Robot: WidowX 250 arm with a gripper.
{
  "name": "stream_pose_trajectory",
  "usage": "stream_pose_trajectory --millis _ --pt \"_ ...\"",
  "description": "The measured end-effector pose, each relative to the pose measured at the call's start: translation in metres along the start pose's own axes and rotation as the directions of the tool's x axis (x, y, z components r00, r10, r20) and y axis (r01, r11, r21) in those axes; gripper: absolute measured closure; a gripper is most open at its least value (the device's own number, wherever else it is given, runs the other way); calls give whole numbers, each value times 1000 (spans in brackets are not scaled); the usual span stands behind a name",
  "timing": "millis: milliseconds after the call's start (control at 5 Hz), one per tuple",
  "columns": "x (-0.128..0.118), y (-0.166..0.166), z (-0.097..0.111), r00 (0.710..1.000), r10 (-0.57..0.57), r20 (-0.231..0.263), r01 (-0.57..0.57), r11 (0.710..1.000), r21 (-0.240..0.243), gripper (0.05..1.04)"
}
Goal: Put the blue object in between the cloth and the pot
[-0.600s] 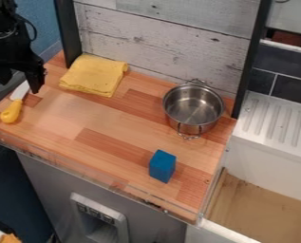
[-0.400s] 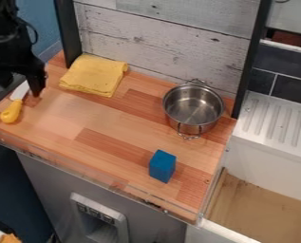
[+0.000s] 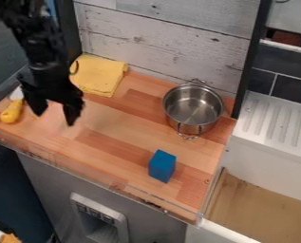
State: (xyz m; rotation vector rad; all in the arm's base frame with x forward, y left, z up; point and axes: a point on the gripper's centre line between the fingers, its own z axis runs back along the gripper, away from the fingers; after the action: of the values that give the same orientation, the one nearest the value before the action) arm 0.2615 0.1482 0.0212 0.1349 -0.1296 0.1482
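Note:
The black gripper (image 3: 55,116) hangs over the left part of the wooden counter, its two fingers spread apart with nothing between them. It is well to the left of the blue block (image 3: 162,166), which stands near the counter's front edge toward the right. A folded yellow cloth (image 3: 100,76) lies at the back left against the wall, its left side partly behind the arm. The silver metal pot (image 3: 193,108) sits at the back right, with bare wood between it and the cloth.
A knife with a yellow handle (image 3: 12,112) lies at the counter's left end, its blade partly hidden by the gripper. Along the counter's front runs a clear raised edge (image 3: 108,182). A white sink (image 3: 273,156) adjoins on the right.
The gripper has moved right and toward the front from the upper left corner, and now hangs in front of the cloth. Block, pot and cloth have stayed in place.

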Motion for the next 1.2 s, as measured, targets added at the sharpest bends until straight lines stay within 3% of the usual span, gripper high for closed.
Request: stream_pose_trajectory --millis 200,400,600,1200 --pt "-8 -36 7 999 -41 18 42 999 -35 83" --pt "-10 -84 32 984 -154 89 161 985 -67 83" --pt "-11 -110 39 976 -187 113 198 976 -93 83" --pt "-13 -177 16 946 -313 87 321 941 -105 83"
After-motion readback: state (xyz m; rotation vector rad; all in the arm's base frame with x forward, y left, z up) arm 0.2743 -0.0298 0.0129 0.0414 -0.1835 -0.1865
